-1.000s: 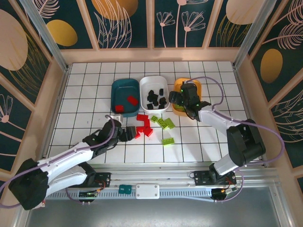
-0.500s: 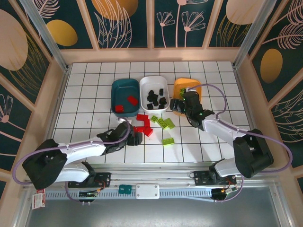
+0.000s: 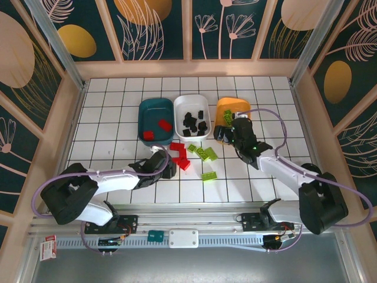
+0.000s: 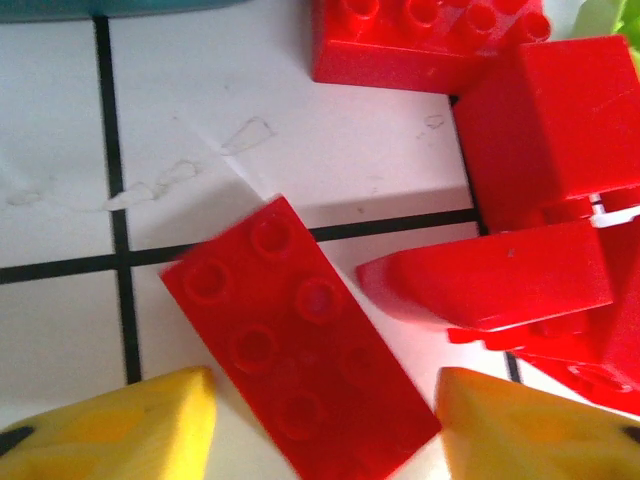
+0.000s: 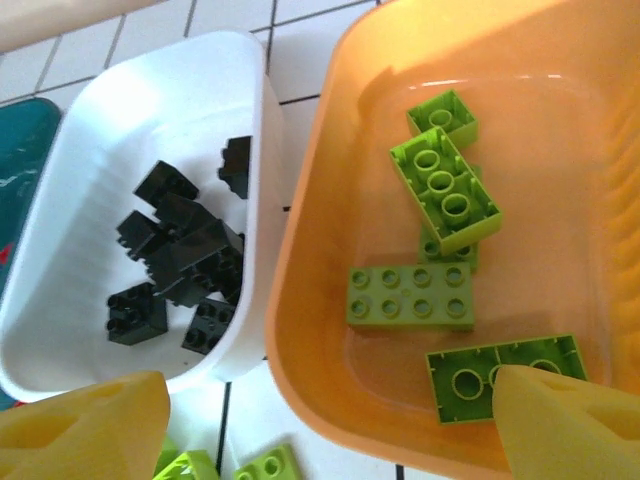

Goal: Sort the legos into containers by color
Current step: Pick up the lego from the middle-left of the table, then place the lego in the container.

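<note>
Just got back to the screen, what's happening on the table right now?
Sorting is partway done. The left claw is open and low over the table, straddling a red brick beside the loose red pile. The right claw is open and empty above the orange tray, which holds lime-green bricks. Black bricks sit in the white tray, two red ones in the teal tray, and a few green bricks lie loose on the table.

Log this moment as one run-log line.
left gripper: open, straddling red brick on table | right gripper: open, empty, over orange tray | green bricks in orange tray | black bricks in white tray
</note>
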### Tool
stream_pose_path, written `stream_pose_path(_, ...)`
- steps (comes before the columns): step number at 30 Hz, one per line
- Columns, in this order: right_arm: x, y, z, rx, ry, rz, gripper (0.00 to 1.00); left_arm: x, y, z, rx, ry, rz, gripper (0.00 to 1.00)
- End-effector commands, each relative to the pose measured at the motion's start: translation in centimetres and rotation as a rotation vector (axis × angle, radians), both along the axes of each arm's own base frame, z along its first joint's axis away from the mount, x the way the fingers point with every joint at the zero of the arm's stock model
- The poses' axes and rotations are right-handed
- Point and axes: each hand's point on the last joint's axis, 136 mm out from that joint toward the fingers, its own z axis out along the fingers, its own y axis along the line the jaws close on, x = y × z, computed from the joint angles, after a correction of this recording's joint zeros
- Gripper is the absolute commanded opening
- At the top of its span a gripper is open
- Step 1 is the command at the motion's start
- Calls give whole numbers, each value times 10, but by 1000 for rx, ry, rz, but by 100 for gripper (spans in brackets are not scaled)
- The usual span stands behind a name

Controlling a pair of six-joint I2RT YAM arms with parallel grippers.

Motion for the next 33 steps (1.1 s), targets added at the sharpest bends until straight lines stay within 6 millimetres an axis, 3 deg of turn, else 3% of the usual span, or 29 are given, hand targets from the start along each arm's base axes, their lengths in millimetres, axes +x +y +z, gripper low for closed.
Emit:
stream_pose_path(1,-6,0,9,13,-28,-11,84,0,15,1,27,-35,53,49)
stream_pose_path(8,-32,23,15,31,-44,54,84,-5,28,30,-10,-84,83,24)
stream_pose_path(13,-57,34,14,71,-47,100,84,-3,35,88,-97,-185,114,22)
stream_pose_path(16,-74,46,8,96,-38,148,84,17,44,125,-113,-255,148,22)
stream_pose_path(19,-92,57,-3,106,-18,195,84,47,46,141,-125,-272,170,20)
stream_pose_path(25,-123,86,-17,117,15,345,84,116,34,146,-97,-257,189,17)
stream_pose_path(29,-137,97,-32,66,49,386,84,156,32,136,-78,-219,206,16)
stream_pose_path(33,-145,109,-44,14,75,431,84,182,37,116,-48,-168,229,20)
